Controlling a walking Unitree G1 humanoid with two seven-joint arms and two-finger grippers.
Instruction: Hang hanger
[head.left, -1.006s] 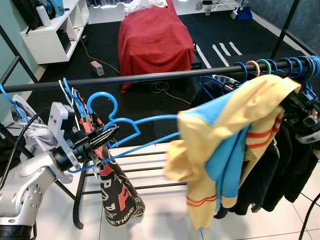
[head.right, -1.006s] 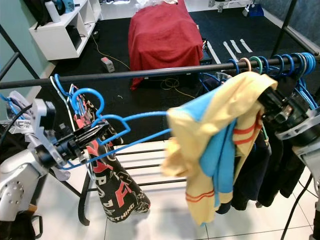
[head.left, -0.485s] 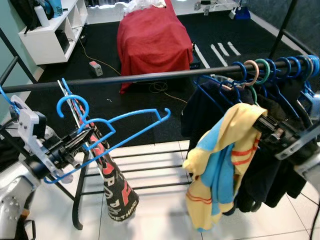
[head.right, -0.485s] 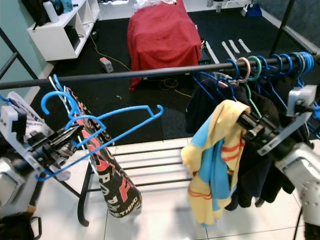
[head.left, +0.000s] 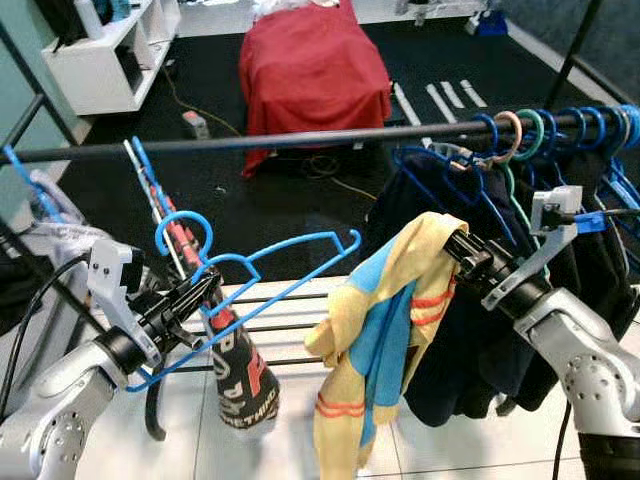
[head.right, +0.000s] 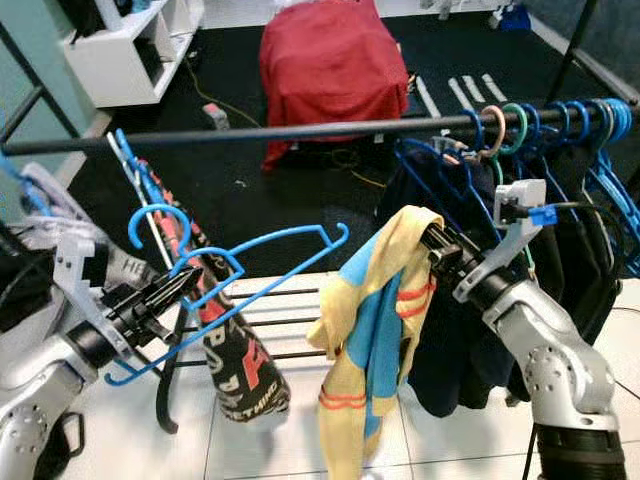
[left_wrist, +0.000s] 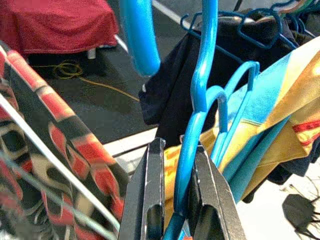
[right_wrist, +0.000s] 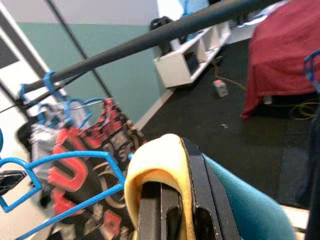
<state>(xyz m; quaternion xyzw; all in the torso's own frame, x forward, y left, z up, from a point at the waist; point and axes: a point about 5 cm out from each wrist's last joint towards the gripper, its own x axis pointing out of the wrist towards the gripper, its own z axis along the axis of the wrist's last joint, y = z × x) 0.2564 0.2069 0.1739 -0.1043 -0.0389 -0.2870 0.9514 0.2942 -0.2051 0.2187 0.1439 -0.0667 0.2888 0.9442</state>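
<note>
Left gripper sits low on the robot's left, below the clothes rail, its two black fingers pressed together on the neck of the blue hanger. The hanger is off the rail, carried in the air. Its hook curls up just above the fingertips, beneath the bar and not on it. Its long axis runs on a slant: the near end drops toward the left arm, the far end climbs toward the robot's right and finishes in a small upturned tip, near the yellow and blue shirt but apart from it.

Over to the right gripper: it reaches in from the robot's right with the shirt pinched between its fingertips. In the right wrist view the yellow cloth folds over the tip of the left finger only, and the right finger pinches it from outside; the fabric hangs down in a long fold toward the white tiled floor.

Behind it, dark garments hang from a row of coloured hangers crowded on the rail's right end. On the left end, a black, red and white printed garment hangs just behind the left gripper. Beyond the rail, a red cloth covers something on the dark floor, and a white shelf unit stands at the far left.
</note>
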